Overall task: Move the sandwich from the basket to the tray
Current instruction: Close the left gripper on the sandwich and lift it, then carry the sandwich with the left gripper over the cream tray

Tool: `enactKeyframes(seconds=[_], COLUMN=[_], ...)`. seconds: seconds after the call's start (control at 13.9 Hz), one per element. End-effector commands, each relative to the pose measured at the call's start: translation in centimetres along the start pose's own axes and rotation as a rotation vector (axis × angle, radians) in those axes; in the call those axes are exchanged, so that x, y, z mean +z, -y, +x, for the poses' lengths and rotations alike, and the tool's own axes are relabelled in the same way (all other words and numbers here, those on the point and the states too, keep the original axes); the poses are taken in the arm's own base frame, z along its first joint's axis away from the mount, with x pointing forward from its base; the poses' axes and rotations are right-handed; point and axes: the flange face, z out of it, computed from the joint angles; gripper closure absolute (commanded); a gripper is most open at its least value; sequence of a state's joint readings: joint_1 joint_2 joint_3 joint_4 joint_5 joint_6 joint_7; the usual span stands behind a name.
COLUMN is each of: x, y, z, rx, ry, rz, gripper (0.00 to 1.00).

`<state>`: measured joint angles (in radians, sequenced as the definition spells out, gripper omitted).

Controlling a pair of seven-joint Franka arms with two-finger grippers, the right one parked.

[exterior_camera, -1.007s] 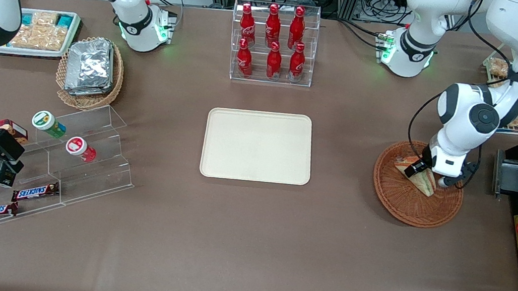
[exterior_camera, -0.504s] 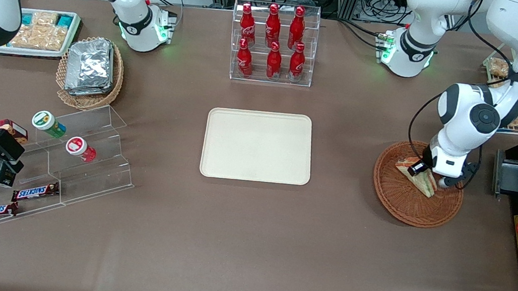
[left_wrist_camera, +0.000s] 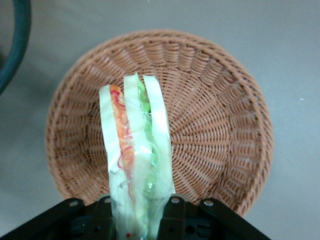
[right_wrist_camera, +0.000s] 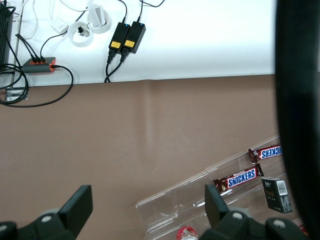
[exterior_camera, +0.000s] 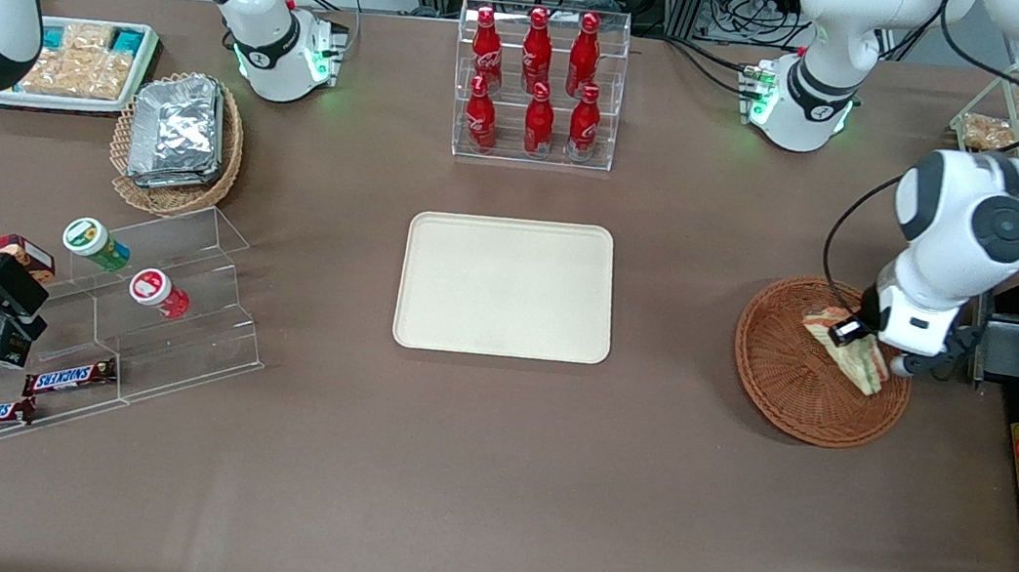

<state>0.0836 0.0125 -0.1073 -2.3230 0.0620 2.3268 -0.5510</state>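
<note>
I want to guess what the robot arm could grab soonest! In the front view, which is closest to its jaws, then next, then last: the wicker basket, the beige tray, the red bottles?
From the gripper holding the wrapped triangular sandwich:
1. Round orange-brown wicker basket, directly beneath.
2. Flat cream-beige rectangular tray, mid-table.
3. Red bottles in the clear rack, farther from the camera.

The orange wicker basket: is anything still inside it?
Nothing lies in the basket; its woven bottom shows bare. The sandwich hangs above it, clamped in the gripper, hiding a strip of weave.
</note>
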Motion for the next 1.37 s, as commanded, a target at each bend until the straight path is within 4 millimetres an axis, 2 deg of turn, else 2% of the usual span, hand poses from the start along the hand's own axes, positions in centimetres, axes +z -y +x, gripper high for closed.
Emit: enactKeyframes(seconds=[0.0,0.14,0.29,0.5,0.65,0.94,1.15,1.29], x=[-5.5,-8.3,-10.6,-12.6,-12.6,-12.8,-12.8,-12.1], y=[-1.5,-3.2,-5.6,-10.1,-13.1,-18.8,-22.0,-23.9], z=[2.1,2.6,1.7,-0.8,-3.0,-8.7,-13.3,-15.8], rx=[0.076,0.124,0.203,0.319,0.386,0.529,0.631,0.688], ry=[0.021,0.012,0.024,0.014,0.014,0.002,-0.001,0.016], rz=[0.031,0.02,0.02,0.009,0.004,-0.001,0.001,-0.002], gripper=[1.0,1.0,1.0,1.0,1.0,1.0,1.0,1.0])
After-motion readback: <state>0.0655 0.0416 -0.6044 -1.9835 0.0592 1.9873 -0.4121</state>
